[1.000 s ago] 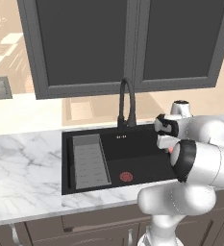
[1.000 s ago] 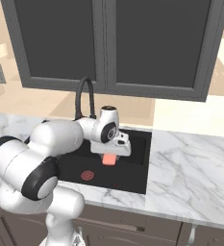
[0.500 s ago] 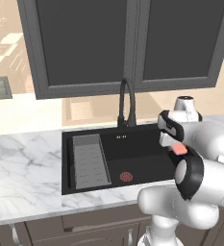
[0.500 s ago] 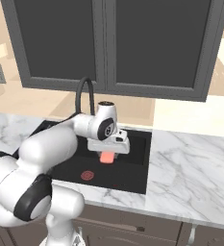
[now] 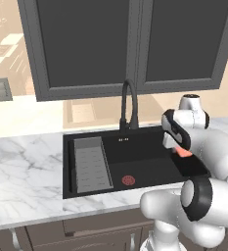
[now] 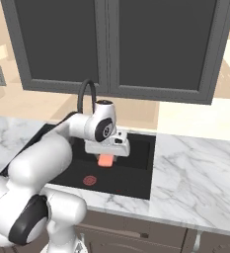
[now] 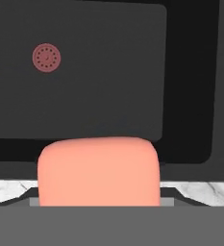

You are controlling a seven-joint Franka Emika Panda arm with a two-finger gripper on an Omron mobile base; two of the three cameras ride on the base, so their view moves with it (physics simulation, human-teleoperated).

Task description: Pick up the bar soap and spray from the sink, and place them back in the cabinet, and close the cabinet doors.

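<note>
Gripper [image 6: 105, 159] clamps the bar soap [image 6: 105, 160], up over the sink [image 6: 136, 184] (drain disc [image 6: 90, 180] below); fingertips apparently hidden behind the bar.

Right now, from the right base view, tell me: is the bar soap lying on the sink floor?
No. The bar soap hangs under the gripper, lifted clear above the dark floor of the sink.

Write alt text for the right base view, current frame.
A white robot arm's two-finger gripper holds a small flat salmon-pink bar soap above the black rectangular sink set in a white marble counter. A round dark-red drain disc lies on the basin floor, a black gooseneck faucet stands behind, and grey-framed cabinet doors with dark panes hang closed above.
</note>
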